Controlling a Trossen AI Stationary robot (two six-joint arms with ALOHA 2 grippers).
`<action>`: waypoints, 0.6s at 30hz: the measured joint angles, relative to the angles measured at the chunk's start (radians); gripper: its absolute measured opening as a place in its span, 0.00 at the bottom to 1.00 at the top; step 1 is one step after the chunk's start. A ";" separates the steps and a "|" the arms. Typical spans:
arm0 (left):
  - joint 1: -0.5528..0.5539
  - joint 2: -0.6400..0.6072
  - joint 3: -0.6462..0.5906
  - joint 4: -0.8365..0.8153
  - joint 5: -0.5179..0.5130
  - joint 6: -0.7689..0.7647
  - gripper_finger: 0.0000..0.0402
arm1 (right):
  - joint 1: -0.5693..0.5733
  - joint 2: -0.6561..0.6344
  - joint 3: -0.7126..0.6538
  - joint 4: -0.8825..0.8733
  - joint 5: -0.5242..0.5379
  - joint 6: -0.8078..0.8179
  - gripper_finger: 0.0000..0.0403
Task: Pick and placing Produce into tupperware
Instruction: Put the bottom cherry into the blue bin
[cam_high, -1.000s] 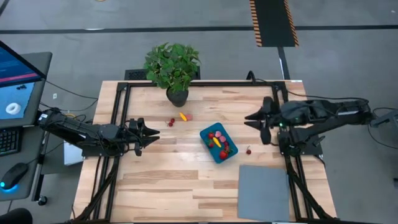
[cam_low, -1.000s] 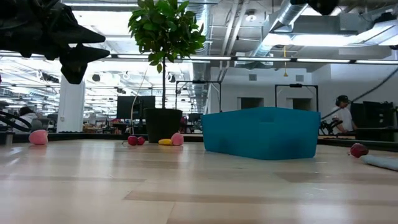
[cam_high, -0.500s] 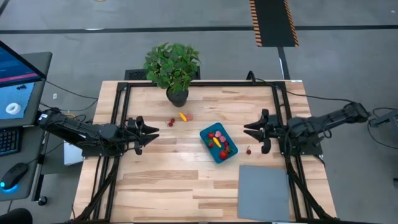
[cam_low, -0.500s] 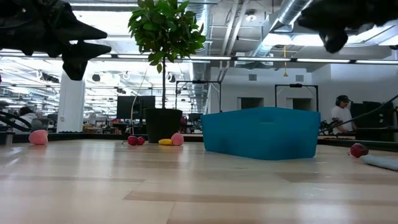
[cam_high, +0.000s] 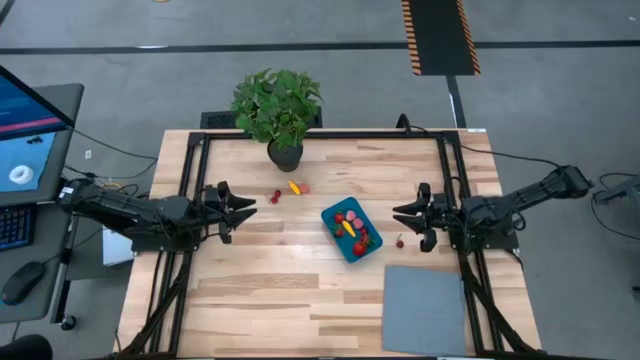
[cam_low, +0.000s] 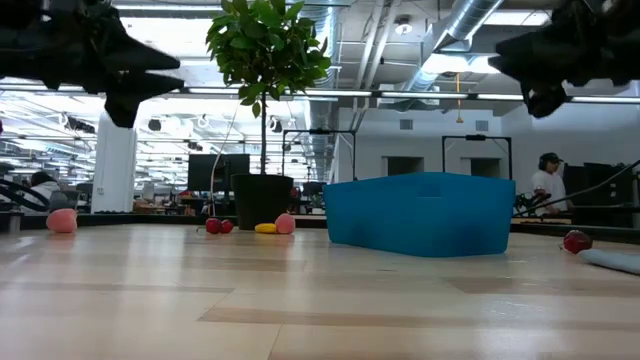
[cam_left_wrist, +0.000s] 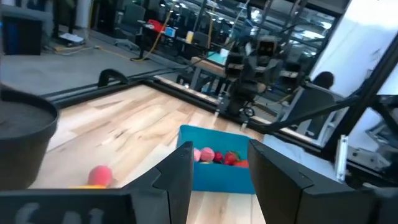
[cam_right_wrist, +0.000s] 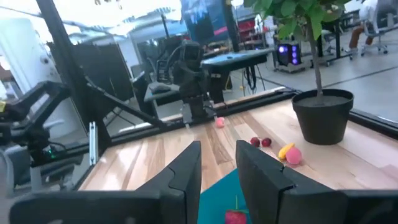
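I see the shallow teal-blue plastic tub (cam_high: 352, 229) mid-table w/ small red, pink, yellow produce pcs (cam_high: 349, 225) inside. One red pc (cam_high: 399, 242) lies right of tub. Right gripper (cam_high: 408, 215) above it, fingers apart, empty. Left gripper (cam_high: 240, 207) open, empty, far left.

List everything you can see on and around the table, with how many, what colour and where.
Tupperware: one, teal-blue, table centre, several red, pink and yellow pieces inside.
Loose produce by the plant: a few, red, yellow and pink, on the wood in front of the pot.
Red piece: one, between tub and right gripper.
Pink piece: one, at the left in the low view.
Potted plant: one, green, table's back edge.
Mat: one, grey, front right corner.
Left gripper: fingers open, left side.
Right gripper: fingers open, right side.
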 joint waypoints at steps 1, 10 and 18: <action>0.010 0.008 0.011 0.001 0.016 0.001 0.35 | 0.000 -0.008 -0.021 0.024 -0.001 -0.001 0.30; 0.157 0.142 0.096 -0.018 0.128 0.060 0.35 | -0.004 -0.039 -0.094 0.077 0.003 -0.011 0.30; 0.327 0.341 0.176 -0.158 0.160 0.005 0.35 | -0.003 -0.037 -0.094 0.007 -0.001 0.056 0.31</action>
